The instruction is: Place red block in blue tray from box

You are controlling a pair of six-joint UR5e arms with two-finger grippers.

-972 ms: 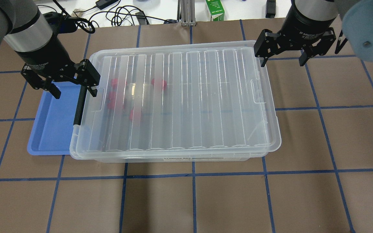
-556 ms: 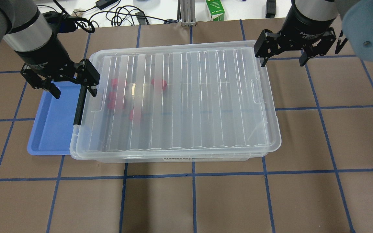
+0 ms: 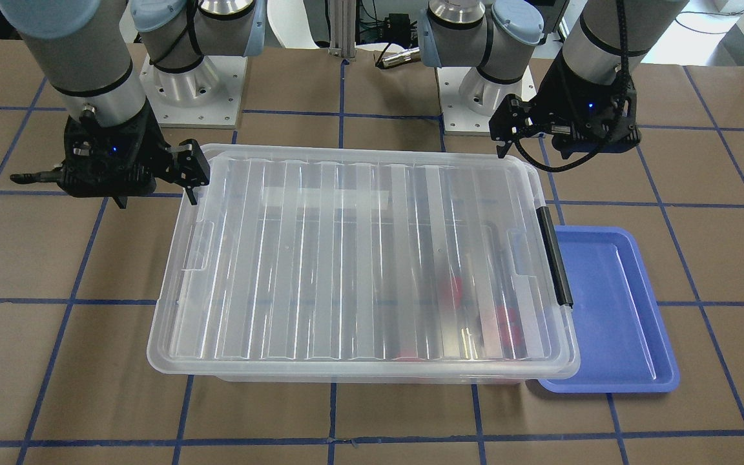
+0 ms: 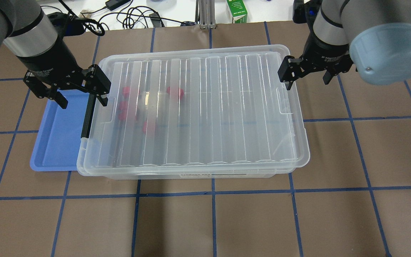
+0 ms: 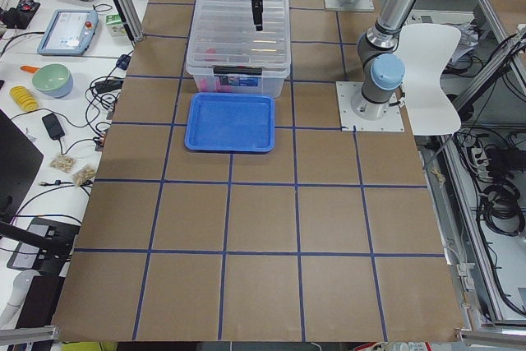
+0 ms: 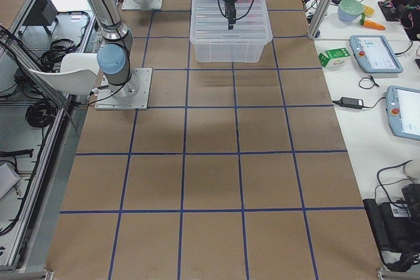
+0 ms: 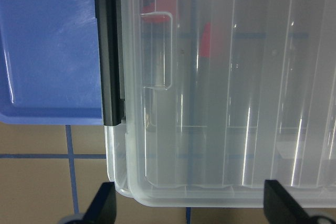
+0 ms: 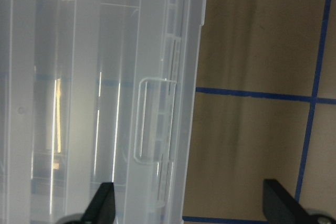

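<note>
The box point(image 4: 198, 110) is a clear bin with its ribbed lid on, lying mid-table. Several red blocks point(image 4: 175, 92) show through the lid near its left end. The black latch bar point(image 4: 87, 116) is on that end. The blue tray point(image 4: 57, 132) lies empty against the box's left side. My left gripper point(image 4: 82, 100) is open above the latch end, spanning the tray's edge and the box's far-left corner; its wrist view shows the latch point(image 7: 110, 51) and a red block point(image 7: 205, 40). My right gripper point(image 4: 308, 81) is open over the box's far-right edge point(image 8: 173, 77).
A green carton point(image 4: 237, 10) and loose cables point(image 4: 134, 16) lie beyond the table's far edge. Blue tape lines grid the brown tabletop. Both robot bases point(image 3: 197, 90) stand behind the box.
My right gripper has moved down, closer to the box's right edge, and its arm has swung round. The left gripper and box have not moved.
</note>
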